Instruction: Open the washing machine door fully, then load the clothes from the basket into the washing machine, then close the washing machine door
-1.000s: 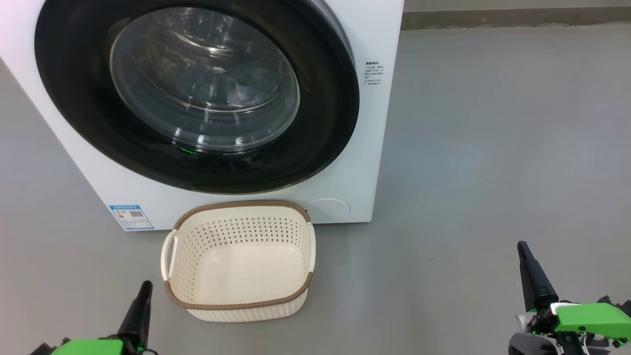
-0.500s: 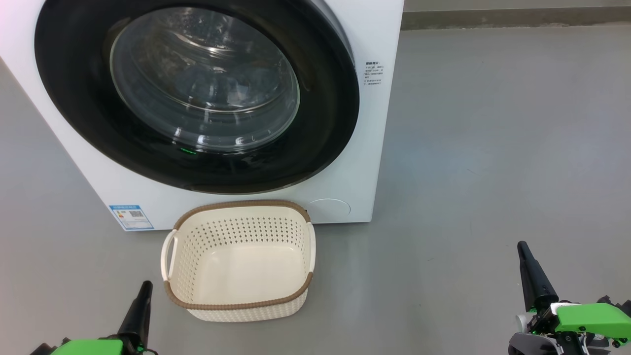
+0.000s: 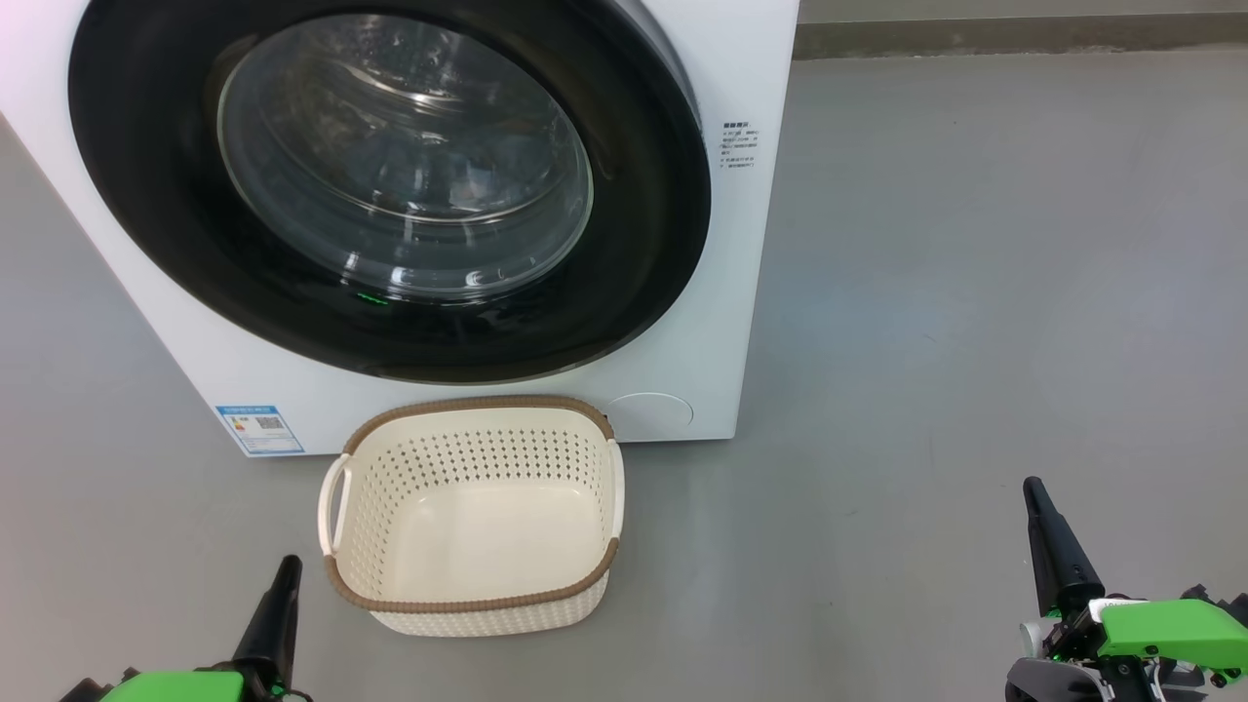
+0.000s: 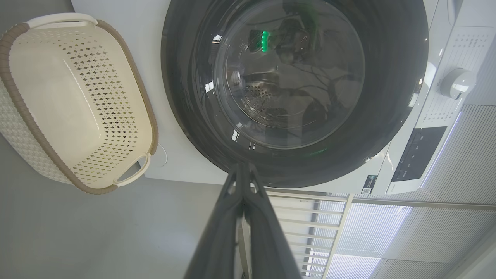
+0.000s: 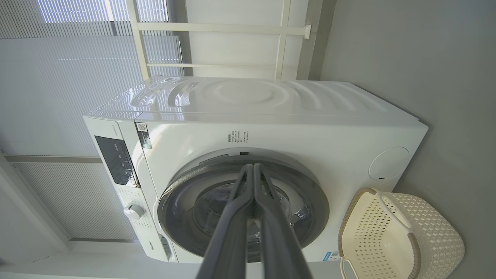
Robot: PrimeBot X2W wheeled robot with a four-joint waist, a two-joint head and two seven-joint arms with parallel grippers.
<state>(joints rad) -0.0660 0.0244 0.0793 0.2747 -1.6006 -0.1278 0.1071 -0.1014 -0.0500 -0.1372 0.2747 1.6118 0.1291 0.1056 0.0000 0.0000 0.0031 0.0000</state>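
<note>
So the washing machine point(image 3: 751, 292) sits on the grey floor point(image 3: 975, 292) with its big black door point(image 3: 136, 195) slightly ajar. You can see the steel drum through the glass, and there's something dim and maybe bluish in there, but I honestly can't tell what it is. The basket point(image 3: 468, 402) is on the floor right in front of the machine, just below the door, with its back rim nearly touching the white panel. Its inside is just bare cream plastic. A little blue sticker point(image 3: 259, 429) sits on the machine's lower corner just beside the basket on the robot's left, and a round cap point(image 3: 650, 411) is on the other side. The left end effector point(image 3: 290, 563) hangs low near the basket's left front corner, not touching it, fingers pressed together and holding nothing. The right end effector point(image 3: 1032, 485) is well off to the right over bare floor, also pinched closed and empty. In both wrist views the finger pairs meet at the tips, pointed at the door.
</note>
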